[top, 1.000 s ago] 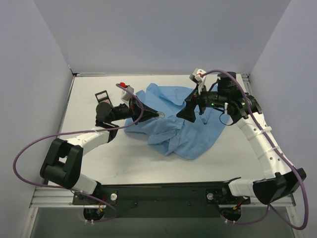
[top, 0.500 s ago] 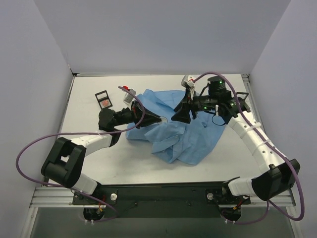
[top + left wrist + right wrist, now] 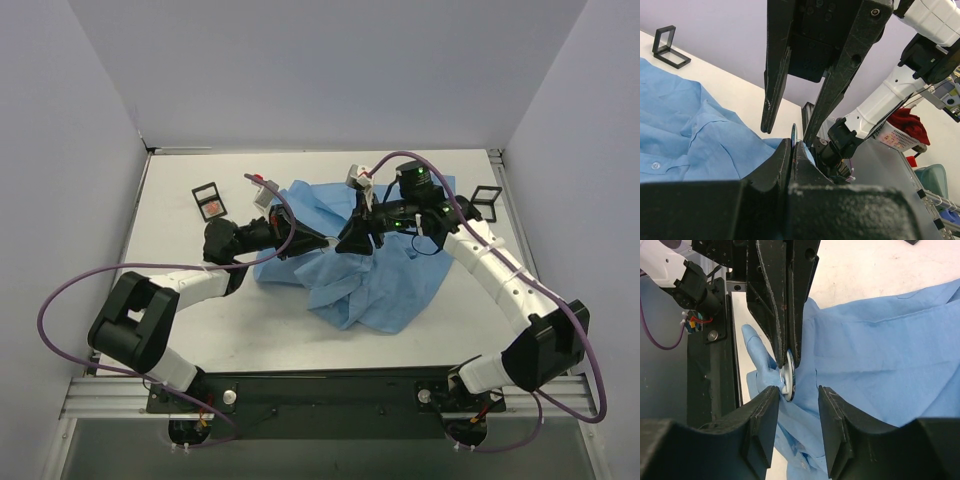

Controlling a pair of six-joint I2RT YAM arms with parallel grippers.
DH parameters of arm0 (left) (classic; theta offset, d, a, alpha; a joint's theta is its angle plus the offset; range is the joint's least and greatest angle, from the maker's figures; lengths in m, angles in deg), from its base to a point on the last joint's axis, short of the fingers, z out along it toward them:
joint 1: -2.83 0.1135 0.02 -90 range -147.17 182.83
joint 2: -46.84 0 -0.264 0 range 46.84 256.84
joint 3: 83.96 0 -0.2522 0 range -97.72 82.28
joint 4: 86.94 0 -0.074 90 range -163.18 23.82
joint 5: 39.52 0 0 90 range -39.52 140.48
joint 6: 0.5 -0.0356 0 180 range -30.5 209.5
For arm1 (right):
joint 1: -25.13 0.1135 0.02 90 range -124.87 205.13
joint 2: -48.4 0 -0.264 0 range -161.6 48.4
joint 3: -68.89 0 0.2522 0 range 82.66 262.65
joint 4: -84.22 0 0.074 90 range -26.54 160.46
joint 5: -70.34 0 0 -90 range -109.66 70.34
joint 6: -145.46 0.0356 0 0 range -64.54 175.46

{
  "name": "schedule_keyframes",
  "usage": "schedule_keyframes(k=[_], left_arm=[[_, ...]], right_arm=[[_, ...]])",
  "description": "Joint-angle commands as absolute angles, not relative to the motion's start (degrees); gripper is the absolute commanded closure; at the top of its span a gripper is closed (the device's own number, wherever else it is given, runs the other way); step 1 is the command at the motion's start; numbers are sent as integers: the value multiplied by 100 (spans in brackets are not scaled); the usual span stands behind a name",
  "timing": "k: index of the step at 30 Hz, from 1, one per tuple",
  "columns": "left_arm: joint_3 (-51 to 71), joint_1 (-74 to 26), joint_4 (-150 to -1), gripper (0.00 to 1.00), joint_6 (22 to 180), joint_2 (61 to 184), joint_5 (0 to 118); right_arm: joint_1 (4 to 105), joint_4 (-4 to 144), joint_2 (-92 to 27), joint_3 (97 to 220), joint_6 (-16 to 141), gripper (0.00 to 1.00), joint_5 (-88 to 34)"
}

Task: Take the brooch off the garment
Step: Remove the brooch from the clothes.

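Brooch stands on its edge over the middle of the shirt, pinched in the closed jaws of the left gripper to raise it, while the right gripper holds open jaws either side, probably to take it.

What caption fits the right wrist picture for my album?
Left gripper pinches the brooch above the blue shirt; open right gripper straddles it.
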State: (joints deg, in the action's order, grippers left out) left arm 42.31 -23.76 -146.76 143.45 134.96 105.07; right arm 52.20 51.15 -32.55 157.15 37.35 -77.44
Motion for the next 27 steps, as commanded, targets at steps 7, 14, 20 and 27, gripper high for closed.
schedule_keyframes(k=[7,14,20,27], left_arm=[[4202,-2450,-16590,100,14469,13544,10445],[4202,-2459,-16590,100,14470,13535,10480],[4202,-2477,-16581,100,14461,13509,10489],[4185,-2485,-16581,100,14469,13508,10489]], right_arm=[[5246,5332,-3316,15982,3753,67,-8039],[5237,5403,-3343,16035,3885,71,-8154],[5264,5438,-3395,16061,3920,75,-8128],[5281,5438,-3413,16009,3885,83,-8136]])
